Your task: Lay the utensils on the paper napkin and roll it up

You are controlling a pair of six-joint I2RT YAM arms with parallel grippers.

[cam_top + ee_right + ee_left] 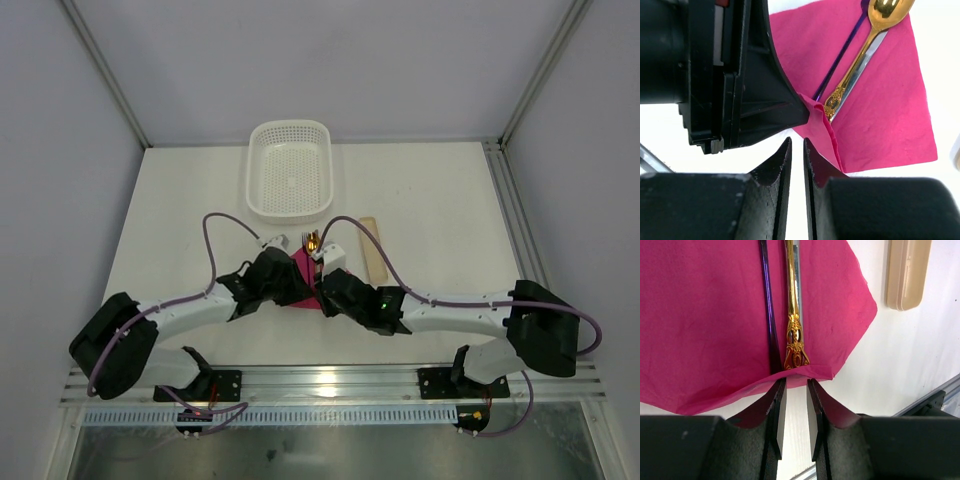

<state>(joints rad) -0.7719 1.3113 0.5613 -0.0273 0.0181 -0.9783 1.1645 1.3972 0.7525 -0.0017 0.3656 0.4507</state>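
Observation:
The paper napkin (pixel 705 315) lies flat, magenta-pink, with the utensils on it. These are a gold spoon (pixel 885 12) with an ornate handle (pixel 792 315), a dark purple-grey piece (pixel 769 315) and a silvery handle (pixel 865 60) under the gold one. My left gripper (pixel 795 385) is at the napkin's near edge, which curls up over its tips. Its jaws stand a little apart with bare table showing between them. My right gripper (pixel 796 145) is just beside a raised fold of the napkin (pixel 822 125). Its jaws are nearly together with nothing between. In the top view both grippers (pixel 298 290) (pixel 322 290) meet over the napkin (pixel 303 266).
A white perforated basket (pixel 250 185) stands at the back of the table. A pale beige strip (pixel 372 255) (pixel 907 270) lies just right of the napkin. The left gripper's black finger (pixel 775 110) fills the upper left of the right wrist view.

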